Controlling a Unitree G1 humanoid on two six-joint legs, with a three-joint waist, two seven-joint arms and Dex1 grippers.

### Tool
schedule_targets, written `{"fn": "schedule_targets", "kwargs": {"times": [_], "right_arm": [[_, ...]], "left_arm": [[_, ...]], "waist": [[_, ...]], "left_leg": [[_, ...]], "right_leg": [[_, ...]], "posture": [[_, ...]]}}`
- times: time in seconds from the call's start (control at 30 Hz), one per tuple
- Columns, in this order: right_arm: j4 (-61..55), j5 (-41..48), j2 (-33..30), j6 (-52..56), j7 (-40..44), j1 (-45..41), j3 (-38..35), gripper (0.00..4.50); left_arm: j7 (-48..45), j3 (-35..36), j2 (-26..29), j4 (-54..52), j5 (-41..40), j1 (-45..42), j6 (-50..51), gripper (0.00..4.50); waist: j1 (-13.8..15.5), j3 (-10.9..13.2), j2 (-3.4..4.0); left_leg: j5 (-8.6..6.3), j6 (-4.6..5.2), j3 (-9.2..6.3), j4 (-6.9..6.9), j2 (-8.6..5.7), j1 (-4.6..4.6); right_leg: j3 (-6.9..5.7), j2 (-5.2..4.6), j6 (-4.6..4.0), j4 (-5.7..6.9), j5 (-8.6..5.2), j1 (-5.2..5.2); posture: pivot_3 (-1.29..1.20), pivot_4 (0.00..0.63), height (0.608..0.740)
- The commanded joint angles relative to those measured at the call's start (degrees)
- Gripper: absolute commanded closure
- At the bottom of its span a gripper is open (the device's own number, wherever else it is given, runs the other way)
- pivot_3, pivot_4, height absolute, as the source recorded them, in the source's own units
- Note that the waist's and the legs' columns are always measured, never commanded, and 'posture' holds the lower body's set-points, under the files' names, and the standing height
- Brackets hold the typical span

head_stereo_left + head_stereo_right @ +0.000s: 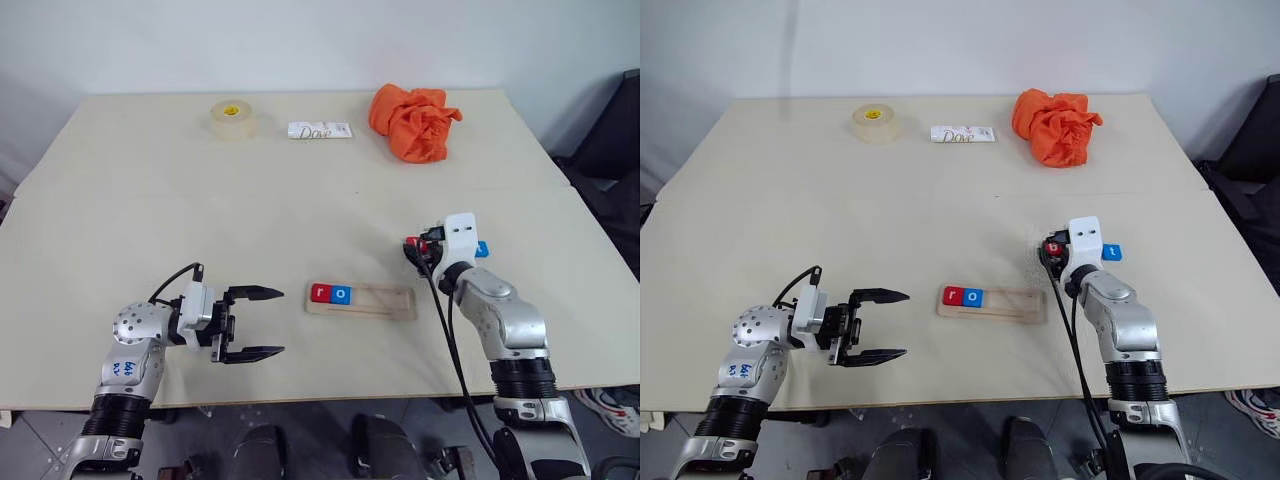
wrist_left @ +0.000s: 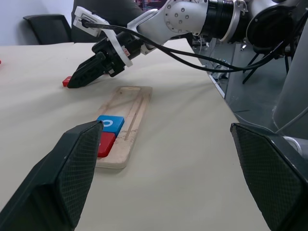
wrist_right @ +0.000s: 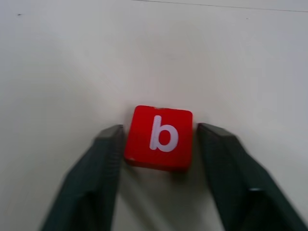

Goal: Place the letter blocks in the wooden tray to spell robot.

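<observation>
The wooden tray [image 1: 385, 301] lies mid-table with a red r block [image 1: 320, 293] and a blue o block [image 1: 342, 294] at its left end. A red b block [image 3: 160, 137] lies flat on the table right of the tray's far end. My right gripper [image 3: 161, 132] has its fingers closed in on both sides of this block; one pad touches it and the other is a sliver off. A blue t block [image 1: 1112, 253] sits just right of that wrist. My left gripper [image 1: 268, 322] hovers open left of the tray, pointing toward it, with nothing between its fingers.
Along the far edge sit a roll of clear tape [image 1: 231, 118], a white Dove wrapper [image 1: 320, 130] and a crumpled orange cloth [image 1: 412, 122]. A dark chair [image 1: 615, 140] stands beyond the table's right edge.
</observation>
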Motion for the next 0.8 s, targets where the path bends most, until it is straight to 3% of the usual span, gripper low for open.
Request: {"fn": "schedule_targets", "kwargs": {"times": [0.03,0.3,0.5,0.6,0.8], "right_arm": [[-2.09,-0.14,0.51,-1.68,-0.75,0.33,-1.56,3.04],[-20.62,3.67,-2.7,5.92,0.24,6.42,-5.35,3.04],[-39.4,6.54,-2.07,13.32,-2.15,21.1,-9.12,3.04],[-43.38,5.99,0.59,13.86,-4.75,27.41,-10.35,3.04],[-43.36,5.53,3.47,13.56,-6.65,31.02,-9.82,3.04]], "left_arm": [[-0.34,0.82,0.31,-0.56,-1.49,-0.21,0.05,0.0],[-2.39,2.23,1.49,4.85,-1.52,-2.8,-0.49,0.0],[-4.09,3.35,2.38,14.07,0.05,-7.68,-4.0,0.0],[-4.39,3.32,2.06,16.41,0.52,-9.71,-5.07,0.0],[-5.48,3.17,1.69,18.99,0.86,-11.77,-6.07,0.0]], "waist": [[-0.05,0.0,0.0],[0.04,0.01,0.01],[0.33,0.0,0.0],[0.24,0.0,-0.01],[-0.09,0.0,-0.01]], "left_leg": [[0.0,0.0,0.0,0.0,0.0,0.0],[-0.01,0.0,-0.01,-0.07,-0.01,-0.02],[-0.03,-0.01,-0.07,-0.12,0.0,-0.04],[-0.04,0.01,-0.06,-0.12,-0.02,-0.04],[-0.04,0.01,-0.06,-0.12,0.01,0.02]], "right_leg": [[0.0,0.0,0.0,0.0,0.0,0.0],[0.0,-0.01,0.0,-0.07,0.0,-0.02],[-0.06,0.0,-0.03,-0.14,-0.02,-0.01],[-0.05,-0.01,-0.02,-0.17,-0.02,0.01],[-0.05,0.03,-0.03,-0.12,-0.02,0.01]], "posture": [[0.0,0.15,0.74],[0.0,0.15,0.74],[0.0,0.15,0.74],[0.0,0.15,0.74],[0.0,0.15,0.74]]}}
